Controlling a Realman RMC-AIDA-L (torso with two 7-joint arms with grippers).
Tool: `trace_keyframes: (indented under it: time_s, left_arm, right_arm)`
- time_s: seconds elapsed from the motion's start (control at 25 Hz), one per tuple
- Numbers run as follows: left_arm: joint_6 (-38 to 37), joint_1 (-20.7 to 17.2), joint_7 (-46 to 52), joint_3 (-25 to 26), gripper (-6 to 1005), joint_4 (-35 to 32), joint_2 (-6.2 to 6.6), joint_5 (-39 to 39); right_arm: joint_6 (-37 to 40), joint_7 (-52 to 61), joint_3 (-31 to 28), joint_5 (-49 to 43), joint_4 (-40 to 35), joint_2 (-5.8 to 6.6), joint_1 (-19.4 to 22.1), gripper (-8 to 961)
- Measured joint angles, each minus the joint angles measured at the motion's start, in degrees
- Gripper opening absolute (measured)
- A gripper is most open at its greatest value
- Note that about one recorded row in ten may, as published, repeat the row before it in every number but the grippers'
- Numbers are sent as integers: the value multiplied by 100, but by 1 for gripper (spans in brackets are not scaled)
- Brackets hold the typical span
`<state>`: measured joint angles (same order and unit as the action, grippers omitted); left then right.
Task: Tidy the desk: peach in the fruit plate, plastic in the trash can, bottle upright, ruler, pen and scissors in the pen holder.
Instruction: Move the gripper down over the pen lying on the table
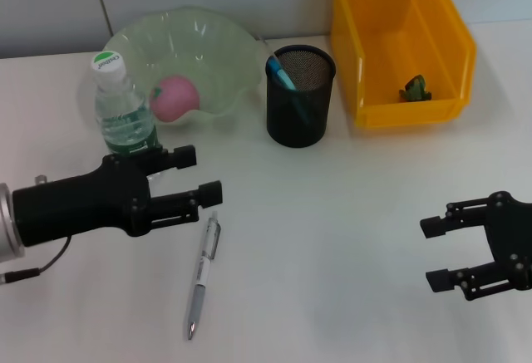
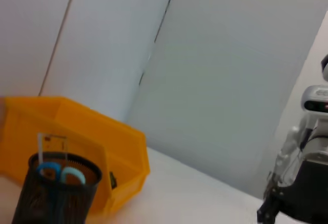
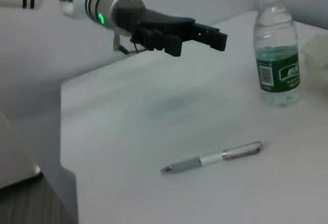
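The left claw hangs released above the worktop, its 2 fingers apart, with the pen lying flat just past its tips toward 5 o'clock. The pen looks light, stiff and slick, likely to roll; the grey grip sleeve near its tip seems the surest hold. The upright bottle stands at 11 o'clock, the pen holder at 1 o'clock. The right claw waits released at 3 o'clock.
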<state>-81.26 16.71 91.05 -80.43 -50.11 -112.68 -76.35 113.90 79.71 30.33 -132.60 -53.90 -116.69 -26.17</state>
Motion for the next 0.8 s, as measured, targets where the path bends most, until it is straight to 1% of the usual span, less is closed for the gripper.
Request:
trace_keyframes:
  time_s: [0.04,0.08,0.12,0.16,0.2,0.28,0.32,0.36,0.4,0.44,0.48,0.56,0.6,0.64,0.72,0.8]
  left_arm:
    - [0,0,0,0,816,0,0,0]
    - [-3,-1,1007,229,816,-657,-74,-824]
    - [-3,-1,1007,229,817,-657,-74,-824]
    - [-11,21,1457,306,817,-966,-109,-1230]
    - [-62,111,2465,399,817,-1582,-173,-2030]
    - [-139,229,3230,435,817,-1991,-218,-2580]
    - [-240,372,3917,472,817,-2341,-254,-3031]
    - [-316,471,4295,494,818,-2506,-272,-3265]
    - [-598,803,5108,563,818,-2742,-313,-3725]
    - [-598,803,5108,563,818,-2742,-313,-3725]
    - [-707,958,5351,589,818,-2800,-330,-3863]
    - [-981,1377,5963,634,817,-2804,-401,-4283]
    - [-1144,1732,6407,647,816,-2741,-503,-4815]
    - [-1144,1732,6407,647,816,-2741,-503,-4815]
    - [-1216,1961,6740,617,815,-2672,-568,-5259]
    - [-1244,2177,7131,513,814,-2530,-592,-5611]
  right_arm:
    - [0,0,0,0,0,0,0,756]
    - [-2,-56,-13,-2,-4,4,0,755]
    - [-2,-100,-25,-3,-7,9,0,755]
    - [-2,-141,-31,-5,-12,13,-2,754]
    - [-1,-196,-36,-11,-25,21,-9,754]
    - [1,-223,-33,-14,-40,23,-12,753]
    - [1,-237,-30,-14,-54,23,-12,752]
    - [2,-260,-24,-13,-65,24,-14,752]
    - [-2,-326,-28,-6,-76,24,-13,751]
    - [-2,-326,-28,-6,-76,24,-13,751]
    - [-7,-377,-35,2,-77,24,-15,750]
    - [-9,-392,-36,5,-77,25,-19,749]
    - [-9,-397,-35,7,-74,29,-31,749]
    - [-9,-397,-35,7,-74,29,-31,748]
    - [-9,-398,-25,7,-75,34,-45,747]
    - [-9,-413,6,-2,-77,41,-68,746]
